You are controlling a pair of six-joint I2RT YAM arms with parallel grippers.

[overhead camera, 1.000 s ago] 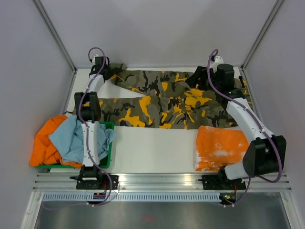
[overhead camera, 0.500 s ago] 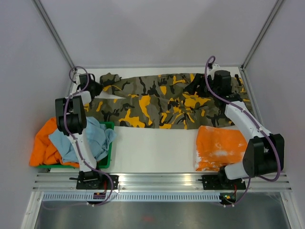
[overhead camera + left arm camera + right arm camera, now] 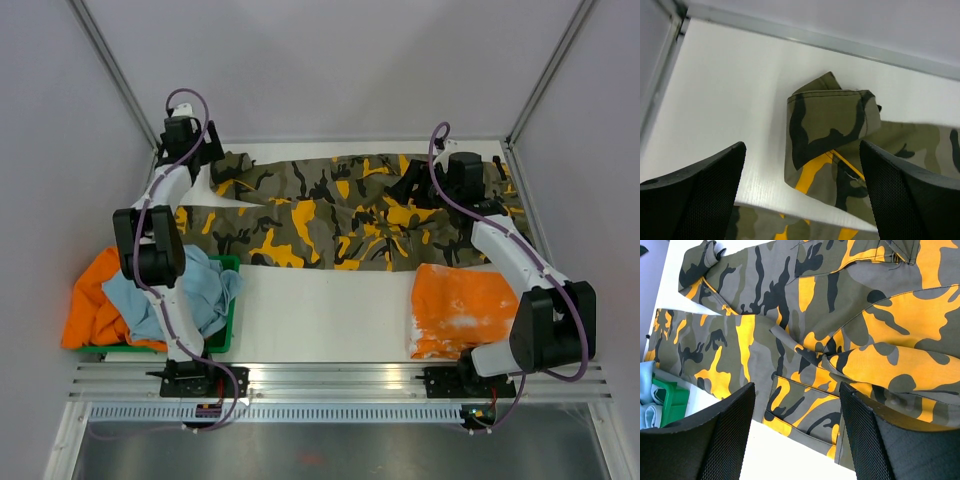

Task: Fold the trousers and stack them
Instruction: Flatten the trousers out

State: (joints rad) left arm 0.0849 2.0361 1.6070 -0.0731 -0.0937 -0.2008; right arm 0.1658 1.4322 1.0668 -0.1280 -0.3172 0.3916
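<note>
Trousers (image 3: 340, 215): one long pair in olive-green camouflage with black blotches and bright yellow-orange patches. The cloth is soft and wrinkled.
Trousers, place: laid out flat across the far half of the table (image 3: 320, 315), from the far-left corner almost to the right edge. Waist end is seen at the right, leg ends at the left.
Trousers, shape: the two legs lie side by side, splayed at the left, so a wedge of bare table is seen between them. The hem of the far leg is turned over on itself by the back left corner. More yellow-orange is seen towards the waist, more olive at the hems.
Left gripper (image 3: 801, 150): jaws spread wide, nothing held. It is held over the turned hem of the far leg and is not touching it in the wrist view.
Right gripper (image 3: 796, 410): jaws apart, nothing held. It is held above the seat and upper legs at the right.
Orange cloth (image 3: 462, 308): a flat folded piece at the near right, just beside the near edge of the trousers.
Green tray (image 3: 229, 312): at the near left, mostly hidden under a blue cloth (image 3: 160, 290).
Second orange cloth (image 3: 90, 305): bunched at the left of the tray, under the blue cloth.
</note>
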